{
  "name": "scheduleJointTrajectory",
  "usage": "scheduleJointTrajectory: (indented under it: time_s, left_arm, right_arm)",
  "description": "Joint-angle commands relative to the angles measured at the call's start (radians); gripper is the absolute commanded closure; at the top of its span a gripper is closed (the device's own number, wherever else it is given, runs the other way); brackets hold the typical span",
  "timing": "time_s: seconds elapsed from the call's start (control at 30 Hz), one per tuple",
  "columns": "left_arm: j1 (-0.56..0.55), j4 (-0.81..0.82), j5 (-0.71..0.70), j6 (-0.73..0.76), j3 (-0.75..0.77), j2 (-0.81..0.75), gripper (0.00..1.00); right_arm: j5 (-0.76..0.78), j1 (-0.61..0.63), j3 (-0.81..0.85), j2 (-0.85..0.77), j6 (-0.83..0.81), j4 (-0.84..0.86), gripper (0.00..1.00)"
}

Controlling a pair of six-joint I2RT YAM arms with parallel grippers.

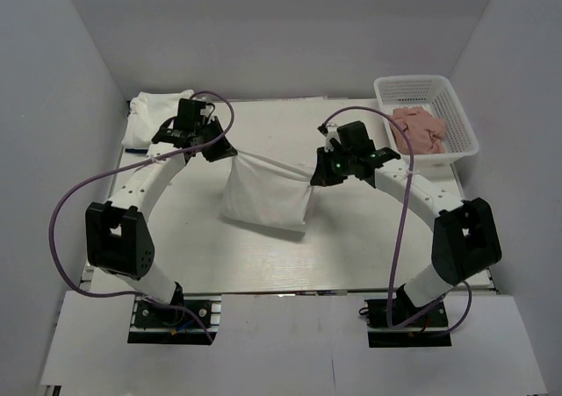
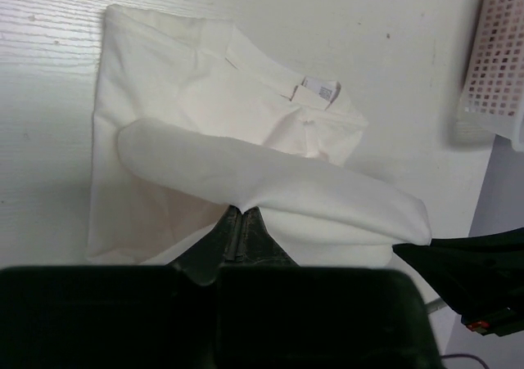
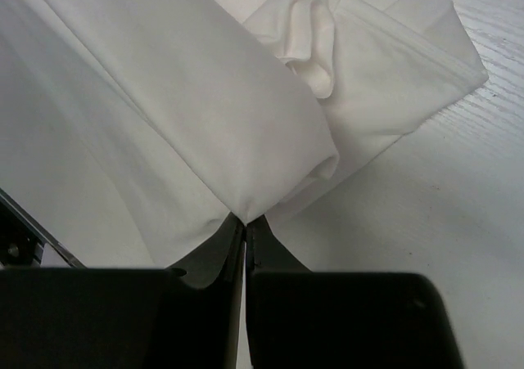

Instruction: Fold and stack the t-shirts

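Both our left gripper (image 1: 220, 150) and right gripper (image 1: 315, 176) are clamped on the shirt (image 1: 263, 199), stretched half-folded over the table (image 1: 351, 248), so we judge its fold unfinished and stacking onto the far-left bundle (image 1: 151, 113) yet to come.

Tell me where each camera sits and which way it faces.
Top external: above and behind the arms, looking down at the table; both arms show, holding the t-shirt between them.
Left wrist: on the left arm, facing down past the left gripper, shut on the t-shirt.
Right wrist: likewise past the right gripper, also shut on it.
Shared: left wrist and top both show the basket.
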Motion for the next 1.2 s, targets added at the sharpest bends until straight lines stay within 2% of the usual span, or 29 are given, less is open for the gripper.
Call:
scheduleJointTrajectory:
  time_s: [0.0, 0.13, 0.33, 0.57, 0.8, 0.83, 0.87, 0.93, 0.97, 1.0, 1.03, 1.07, 1.13, 1.17]
  left_arm:
    - [0.01, 0.059, -0.08, 0.0, 0.048, 0.033, 1.0]
    - [0.01, 0.071, -0.08, 0.0, 0.118, 0.146, 1.0]
    - [0.02, 0.048, -0.091, 0.0, 0.272, 0.344, 1.0]
    - [0.02, 0.036, -0.091, 0.0, 0.372, 0.488, 1.0]
    - [0.02, 0.07, -0.1, 0.009, 0.404, 0.548, 1.0]
    - [0.02, 0.07, -0.1, 0.009, 0.404, 0.565, 0.96]
    - [0.02, 0.07, -0.112, 0.018, 0.425, 0.585, 0.82]
    - [0.02, 0.03, -0.112, 0.028, 0.48, 0.605, 0.76]
    - [0.02, 0.015, -0.112, 0.037, 0.499, 0.605, 0.59]
    - [0.02, -0.005, -0.112, 0.054, 0.516, 0.605, 0.39]
    - [0.02, -0.017, -0.112, 0.064, 0.527, 0.588, 0.13]
    - [0.02, -0.018, -0.112, 0.075, 0.513, 0.568, 0.0]
    - [0.02, 0.007, -0.1, 0.109, 0.429, 0.489, 0.0]
    - [0.02, 0.04, -0.083, 0.121, 0.392, 0.459, 0.0]
  right_arm:
    - [-0.044, -0.032, 0.057, 0.037, 0.016, 0.043, 1.0]
    - [0.005, -0.052, 0.141, 0.14, -0.008, 0.065, 1.0]
    - [0.009, -0.078, 0.321, 0.317, -0.038, -0.023, 1.0]
    - [0.047, -0.101, 0.348, 0.398, -0.01, -0.03, 1.0]
    - [0.116, -0.118, 0.361, 0.459, 0.017, -0.04, 1.0]
    - [0.122, -0.119, 0.362, 0.464, 0.02, -0.031, 0.95]
    - [0.127, -0.127, 0.368, 0.476, 0.022, -0.02, 0.86]
    - [0.084, -0.126, 0.387, 0.487, -0.004, 0.011, 0.66]
    - [0.07, -0.126, 0.414, 0.488, -0.015, 0.006, 0.54]
    - [0.059, -0.123, 0.428, 0.485, -0.03, 0.0, 0.1]
    - [0.061, -0.121, 0.446, 0.478, -0.05, -0.007, 0.1]
    - [0.046, -0.116, 0.444, 0.437, -0.052, -0.003, 0.1]
    - [0.012, -0.116, 0.401, 0.397, -0.041, 0.032, 0.1]
    - [0.004, -0.119, 0.329, 0.352, -0.032, 0.066, 0.1]
